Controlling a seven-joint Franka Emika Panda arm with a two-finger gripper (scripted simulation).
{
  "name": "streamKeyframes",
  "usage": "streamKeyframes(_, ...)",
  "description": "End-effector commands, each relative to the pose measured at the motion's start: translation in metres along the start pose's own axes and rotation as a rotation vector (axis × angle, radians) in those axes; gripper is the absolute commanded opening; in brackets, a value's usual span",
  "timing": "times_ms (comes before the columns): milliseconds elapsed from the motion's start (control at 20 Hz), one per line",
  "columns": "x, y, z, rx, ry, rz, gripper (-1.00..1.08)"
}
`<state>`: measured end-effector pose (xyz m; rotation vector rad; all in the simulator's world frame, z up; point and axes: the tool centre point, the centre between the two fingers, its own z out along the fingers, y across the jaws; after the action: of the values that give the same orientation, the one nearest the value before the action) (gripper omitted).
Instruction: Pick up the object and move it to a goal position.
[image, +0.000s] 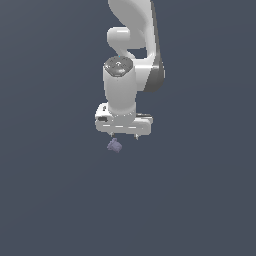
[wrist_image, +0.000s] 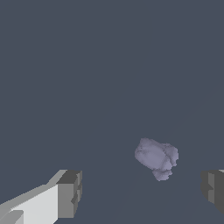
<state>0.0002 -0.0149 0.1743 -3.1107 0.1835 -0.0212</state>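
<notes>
The object (image: 114, 146) is a tiny purple-lavender lump lying on the dark grey floor, just below the white hand in the exterior view. In the wrist view the object (wrist_image: 156, 158) shows as a lumpy, blocky shape between the two finger lines, nearer the finger at the picture's right. My gripper (image: 124, 136) hangs pointing straight down above it, fingers wide apart and holding nothing. In the wrist view the gripper (wrist_image: 142, 192) shows two dark grey fingertips (wrist_image: 70, 192) far apart, and the lump sits beyond them, apart from both.
The white arm (image: 132, 45) rises behind the hand toward the top of the exterior view. Around it is only the flat dark grey floor (image: 60, 190).
</notes>
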Motion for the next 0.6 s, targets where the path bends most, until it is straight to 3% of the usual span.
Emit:
streamKeyframes(0, 0.0, 0.0, 0.0, 0.0, 0.0, 0.0, 1.0)
streamKeyframes(550, 0.01, 0.029, -0.024, -0.002, 0.039, 0.029, 1.0)
